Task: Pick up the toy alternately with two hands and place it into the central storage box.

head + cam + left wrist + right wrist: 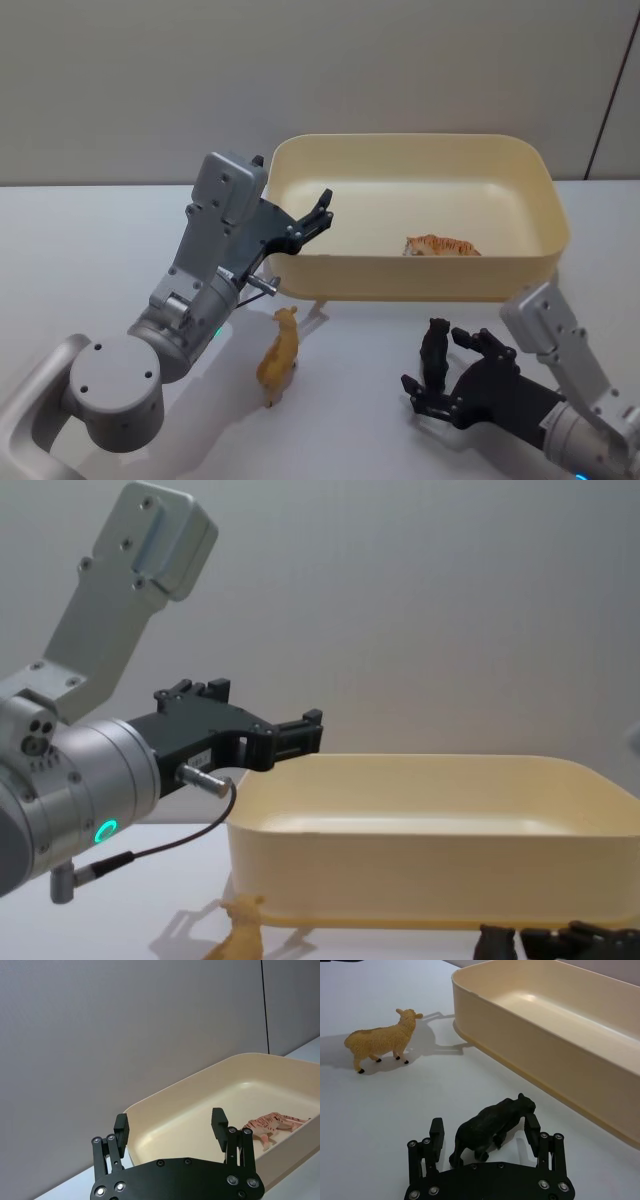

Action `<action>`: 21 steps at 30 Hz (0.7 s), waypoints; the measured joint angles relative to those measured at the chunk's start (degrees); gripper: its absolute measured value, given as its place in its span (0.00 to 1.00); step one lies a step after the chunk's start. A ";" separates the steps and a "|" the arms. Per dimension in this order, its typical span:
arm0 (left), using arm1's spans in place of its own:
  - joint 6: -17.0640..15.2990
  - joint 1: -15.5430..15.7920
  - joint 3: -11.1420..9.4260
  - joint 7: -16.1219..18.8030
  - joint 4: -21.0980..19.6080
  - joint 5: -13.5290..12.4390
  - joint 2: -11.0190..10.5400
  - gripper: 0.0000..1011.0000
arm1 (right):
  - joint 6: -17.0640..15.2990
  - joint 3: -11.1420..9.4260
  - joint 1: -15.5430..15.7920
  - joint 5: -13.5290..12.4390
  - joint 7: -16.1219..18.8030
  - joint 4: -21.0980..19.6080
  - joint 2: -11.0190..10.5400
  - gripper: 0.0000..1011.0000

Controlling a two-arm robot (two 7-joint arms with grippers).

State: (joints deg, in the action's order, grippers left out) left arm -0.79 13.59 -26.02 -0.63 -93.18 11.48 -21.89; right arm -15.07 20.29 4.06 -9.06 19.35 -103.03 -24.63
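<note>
White table (100,230), tub (400,280) at centre, tiger (441,245) inside. My left gripper (322,212) hangs open over its left corner. My right gripper (484,1127) is spread around the black animal (435,350) on the table; a sheep (280,352) stands nearby.

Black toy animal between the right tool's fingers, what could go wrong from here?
The black toy animal stands askew inside the open right tool, so closing may catch only its head and rump and twist or tip it. The storage box has its near wall rising just beyond the toy, so a low carry could knock the toy against the rim.
</note>
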 joint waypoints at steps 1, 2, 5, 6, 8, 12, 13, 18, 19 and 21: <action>0.00 0.00 0.00 0.00 0.00 0.00 0.00 0.99 | 0.00 0.12 -0.08 0.15 -0.20 0.15 0.24 0.97; 0.00 0.00 0.00 0.00 0.00 0.00 0.00 0.99 | -0.01 0.21 -0.16 0.29 -0.37 0.28 0.44 0.95; 0.00 0.00 0.00 0.00 0.00 0.00 0.00 0.99 | -0.02 0.53 -0.43 0.78 -1.01 0.76 1.14 0.88; 0.00 0.00 0.00 0.00 0.00 0.00 0.00 0.99 | -0.03 0.67 -0.55 0.99 -1.28 0.97 1.45 0.83; 0.00 0.00 0.00 0.00 0.00 0.00 0.00 0.99 | -0.03 0.81 -0.65 1.17 -1.51 1.15 1.69 0.80; 0.00 0.00 0.00 0.00 0.00 0.00 0.00 0.99 | -0.04 1.06 -0.85 1.54 -1.99 1.52 2.24 0.70; 0.00 0.00 0.00 0.00 0.00 0.00 0.00 0.99 | -0.04 1.15 -0.90 1.67 -2.15 1.63 2.42 0.63; 0.00 0.00 0.00 0.00 0.00 0.00 0.00 0.99 | -0.04 1.37 -1.06 1.99 -2.52 1.91 2.87 0.50; 0.00 0.00 0.00 0.00 0.00 0.00 0.00 0.99 | -0.04 1.39 -1.08 2.02 -2.56 1.94 2.92 0.45; 0.00 0.00 0.00 0.00 0.00 0.00 0.00 0.99 | -0.04 1.43 -1.11 2.08 -2.60 1.98 2.99 0.41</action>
State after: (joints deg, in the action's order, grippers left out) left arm -0.79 13.59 -26.02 -0.63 -93.18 11.48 -21.89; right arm -15.11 21.72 2.95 -6.98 16.75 -101.05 -21.63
